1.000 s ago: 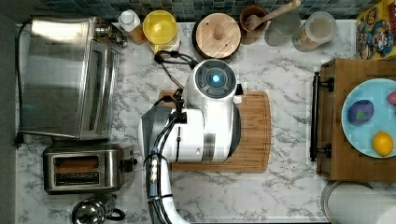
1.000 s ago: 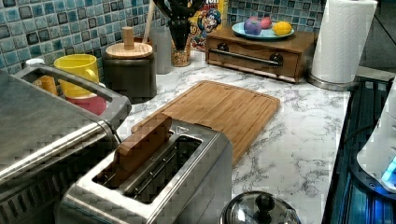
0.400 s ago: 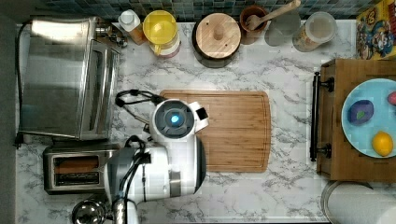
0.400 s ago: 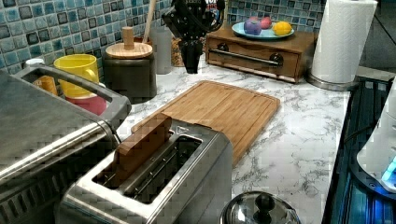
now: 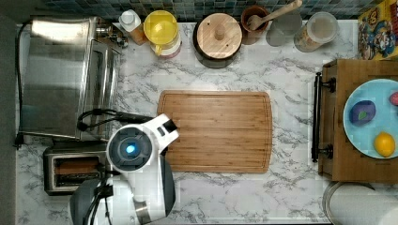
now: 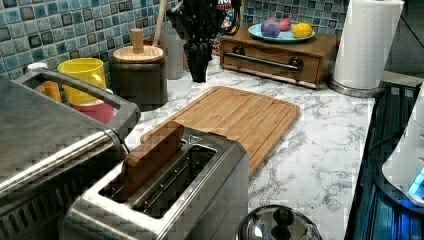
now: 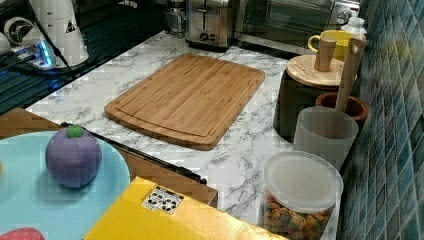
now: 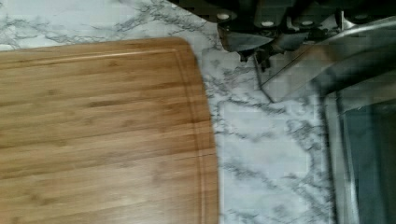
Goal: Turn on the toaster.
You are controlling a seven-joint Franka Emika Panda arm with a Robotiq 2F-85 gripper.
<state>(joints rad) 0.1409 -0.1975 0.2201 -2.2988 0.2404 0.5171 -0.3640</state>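
I see the end effector (image 6: 198, 60) hanging above the table (image 5: 234, 197), near the toaster (image 5: 70, 169); its fingers look pressed together, I think.

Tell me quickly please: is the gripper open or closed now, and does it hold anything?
Gripper: closed; it hangs above the counter beyond the cutting board, holding nothing visible.

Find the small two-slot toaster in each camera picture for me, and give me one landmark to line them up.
Top view: toaster at lower left, beside the arm.
Left view: toaster in the bottom foreground, bread in one slot.
Right view: toaster at the top centre, far end of the counter.
Wrist view: not identifiable.
Shared landmark: the wooden cutting board.
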